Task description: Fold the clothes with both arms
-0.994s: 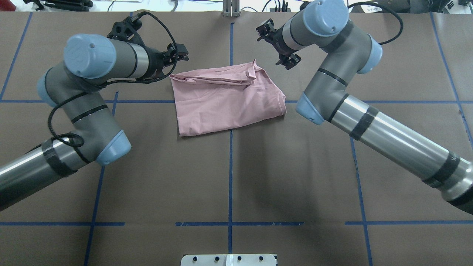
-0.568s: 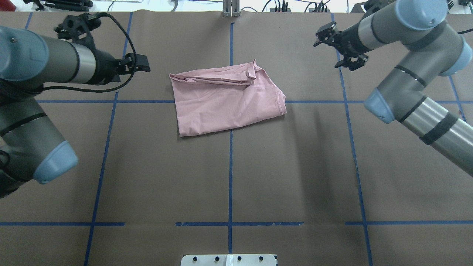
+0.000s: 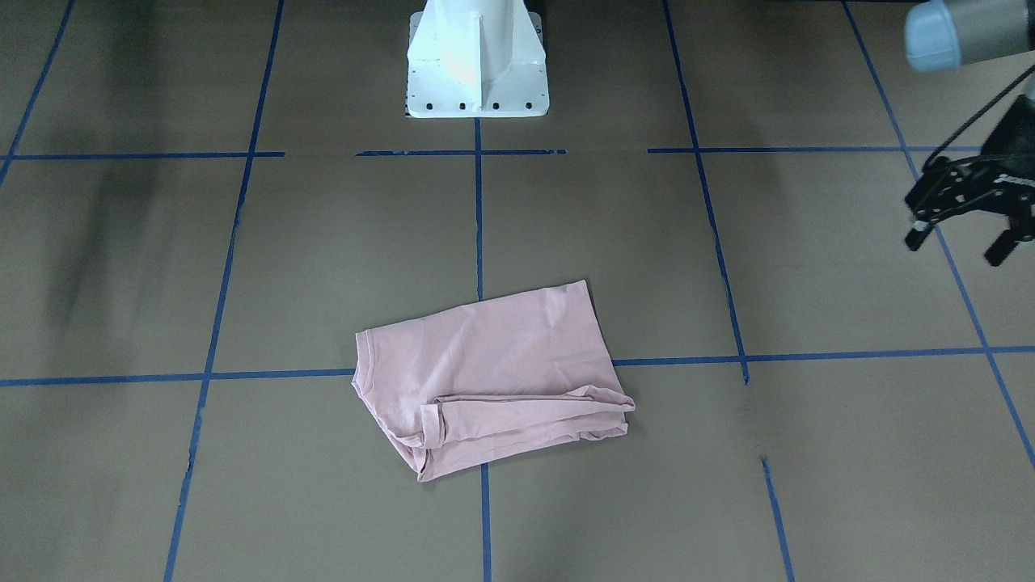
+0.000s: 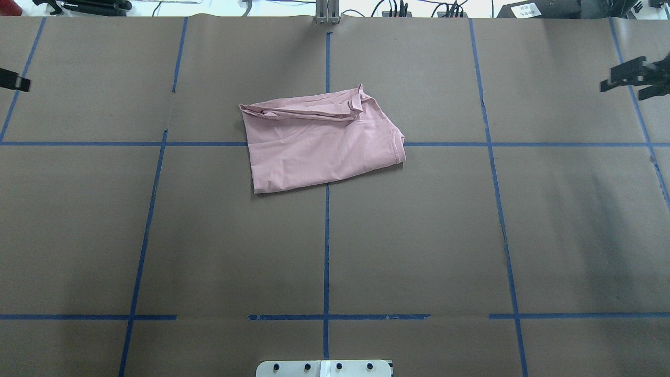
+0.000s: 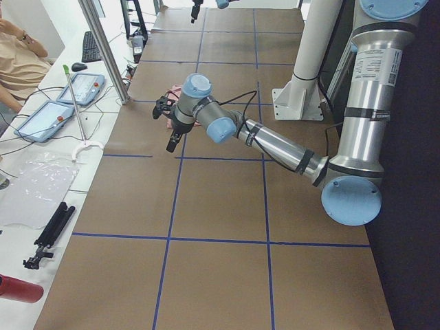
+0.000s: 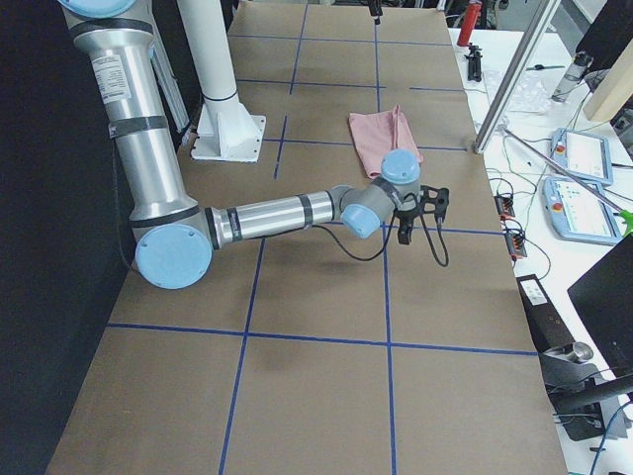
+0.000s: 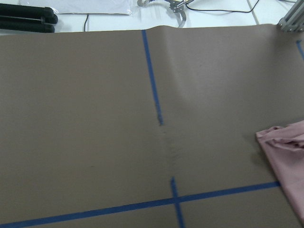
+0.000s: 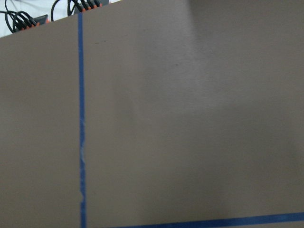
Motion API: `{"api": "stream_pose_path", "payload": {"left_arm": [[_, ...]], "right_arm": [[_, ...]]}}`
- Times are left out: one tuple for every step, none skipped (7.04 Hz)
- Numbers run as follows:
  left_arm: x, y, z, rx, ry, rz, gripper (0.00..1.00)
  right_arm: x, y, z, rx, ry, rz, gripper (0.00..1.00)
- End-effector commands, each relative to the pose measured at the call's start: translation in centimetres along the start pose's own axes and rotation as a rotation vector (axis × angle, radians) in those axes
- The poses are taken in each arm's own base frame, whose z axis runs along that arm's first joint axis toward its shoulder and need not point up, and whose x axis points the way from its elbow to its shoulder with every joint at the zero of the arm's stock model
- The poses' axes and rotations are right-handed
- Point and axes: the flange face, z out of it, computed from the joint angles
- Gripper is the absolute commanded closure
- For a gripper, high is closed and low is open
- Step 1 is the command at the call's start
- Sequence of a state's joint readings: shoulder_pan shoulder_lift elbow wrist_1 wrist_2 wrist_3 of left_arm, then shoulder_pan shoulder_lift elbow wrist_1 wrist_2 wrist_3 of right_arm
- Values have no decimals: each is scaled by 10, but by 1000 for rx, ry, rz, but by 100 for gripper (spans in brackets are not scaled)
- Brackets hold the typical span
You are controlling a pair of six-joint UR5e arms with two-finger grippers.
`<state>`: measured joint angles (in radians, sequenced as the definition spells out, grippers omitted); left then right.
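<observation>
1. Left end effector (image 3: pixel 954 246): fingers spread, holds nothing, touches nothing, above the left end of the bench (image 4: pixel 419 235).
2. Right end effector (image 4: pixel 623 89): fingers apart, empty, above the far right end.
3. Count: two end effectors, one T-shirt.
4. T-shirt (image 4: pixel 319 144): pale pink, folded into a rough rectangle, plain side up, rumpled layers along far edge. Lies mid-bench across the centre blue line (image 4: pixel 326 235), well apart from both.

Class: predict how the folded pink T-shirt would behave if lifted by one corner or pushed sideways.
Probably floppy: the T-shirt lies in soft wrinkled layers, so a lifted corner would likely drape and unfold. Pushed, it would likely bunch rather than slide whole, since its loose folded edge is rumpled.
</observation>
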<state>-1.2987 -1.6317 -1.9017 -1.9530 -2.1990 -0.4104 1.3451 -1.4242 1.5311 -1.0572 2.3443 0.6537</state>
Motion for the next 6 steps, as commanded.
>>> {"api": "stream_pose_path", "payload": {"left_arm": [[-99,54,-27,-50,-42,157,0],[-143,77,-48,-97,-87,194,0],[-168,86,-64,-174,-106,169,0],[-177,97,-59,-229,-101,118,0],[-180,118,-65,-242,-98,89,0],[-163,144,-79,-245,-104,77,0]], "right_arm": [[73,4,-48,-94,43,-171,0],[76,4,-69,-143,77,-159,0],[70,12,-89,-170,85,-179,0],[65,35,-97,-193,134,-178,0],[62,54,-86,-227,182,-196,0],[61,62,-76,-252,192,-203,0]]}}
